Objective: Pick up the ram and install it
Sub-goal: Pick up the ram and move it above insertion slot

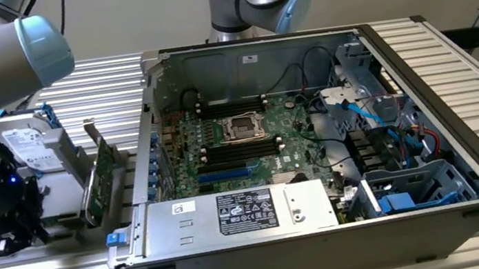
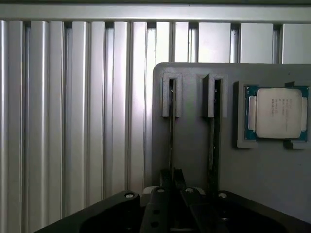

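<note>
At the pick-up step, by the look of it, with nothing yet seated in the machine. Black robot hand (image 2: 172, 180) down low over a flat grey plastic holder (image 2: 194, 160) at the exterior view's left, lined up with the ram (image 2: 171, 124), a thin dark-edged stick standing edge-on in one of two narrow slots. Width of the hand's opening: nearly closed. Likely calls for a square hold on the thin board, with no twisting in the slot. Underneath, a ribbed aluminium desk (image 2: 73, 121). Toward the exterior view's right, an open black computer case (image 1: 311, 257), green motherboard (image 1: 299, 125) inside. Plain pale wall (image 1: 131, 16) behind.
</note>
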`<action>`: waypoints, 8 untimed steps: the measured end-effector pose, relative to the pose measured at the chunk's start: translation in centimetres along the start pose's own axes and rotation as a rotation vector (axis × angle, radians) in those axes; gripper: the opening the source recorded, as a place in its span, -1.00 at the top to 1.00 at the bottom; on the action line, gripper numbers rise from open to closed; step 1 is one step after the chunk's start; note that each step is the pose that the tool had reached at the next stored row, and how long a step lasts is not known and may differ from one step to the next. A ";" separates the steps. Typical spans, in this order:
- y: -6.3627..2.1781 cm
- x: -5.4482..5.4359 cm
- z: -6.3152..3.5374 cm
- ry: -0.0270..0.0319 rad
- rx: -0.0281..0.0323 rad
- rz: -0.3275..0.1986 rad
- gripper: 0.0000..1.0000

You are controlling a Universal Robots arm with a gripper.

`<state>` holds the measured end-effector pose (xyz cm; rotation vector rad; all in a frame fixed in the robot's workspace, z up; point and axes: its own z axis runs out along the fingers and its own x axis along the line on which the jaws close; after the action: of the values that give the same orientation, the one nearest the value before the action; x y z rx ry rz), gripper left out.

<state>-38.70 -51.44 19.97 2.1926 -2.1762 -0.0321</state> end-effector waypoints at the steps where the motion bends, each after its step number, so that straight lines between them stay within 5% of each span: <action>1: 0.01 0.0 -0.26 -0.0001 -0.0005 0.000 0.72; 8: 0.14 0.1 -2.87 0.0000 -0.0069 0.000 0.72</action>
<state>-38.69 -51.44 22.85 2.1892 -2.1726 -0.0396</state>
